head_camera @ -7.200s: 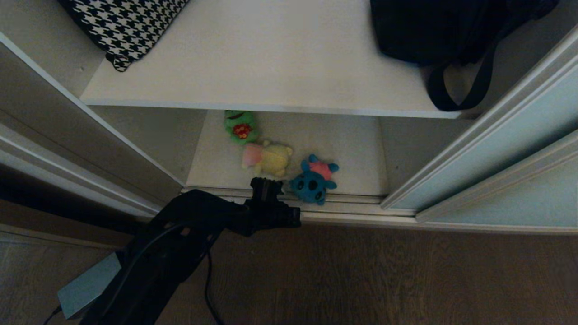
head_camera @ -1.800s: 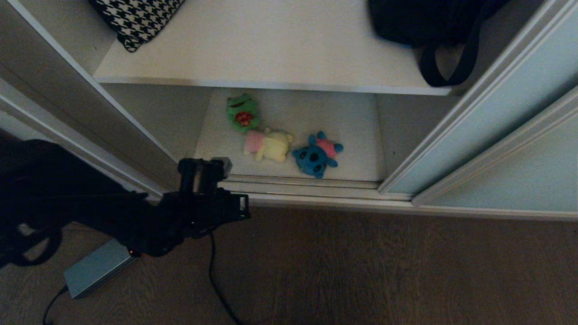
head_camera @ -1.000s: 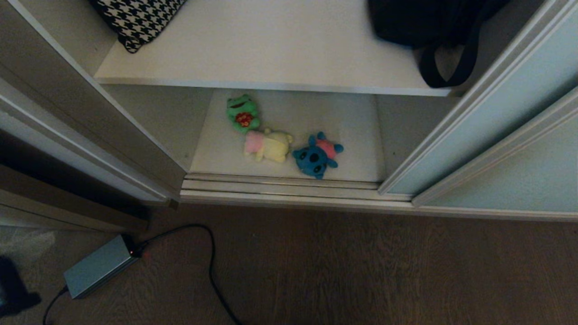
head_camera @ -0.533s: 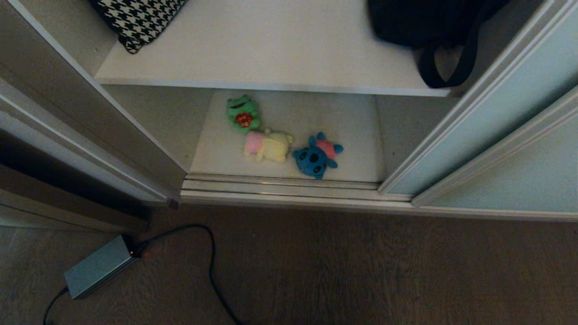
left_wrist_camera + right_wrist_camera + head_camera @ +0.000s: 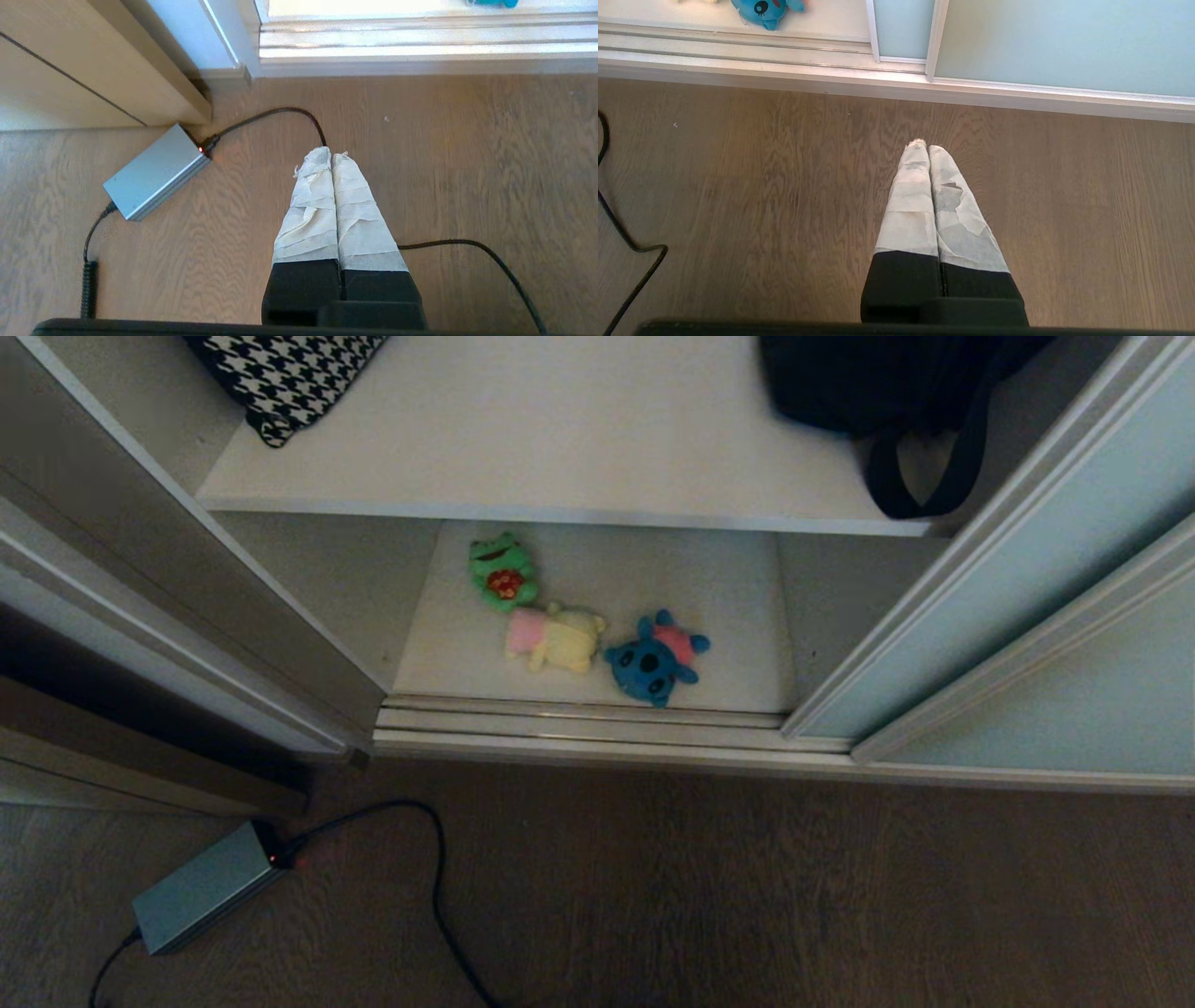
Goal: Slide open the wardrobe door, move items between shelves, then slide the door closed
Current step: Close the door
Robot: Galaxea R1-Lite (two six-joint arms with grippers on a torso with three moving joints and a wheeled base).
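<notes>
The left hand (image 5: 331,156) is seen clenched and empty above the wooden floor (image 5: 467,163), with a grey power brick (image 5: 156,171) to its left and the brick's black cable (image 5: 280,112) just ahead of it. The right hand (image 5: 928,148) is likewise clenched and empty over the floor, the sliding door (image 5: 1064,42) lying ahead of it, pushed aside. Beyond the door track (image 5: 579,714), well ahead of both hands, the blue toy (image 5: 653,661), yellow toy (image 5: 555,638) and green toy (image 5: 502,569) are laid on the lower shelf (image 5: 728,607); the upper shelf (image 5: 560,439) is above.
</notes>
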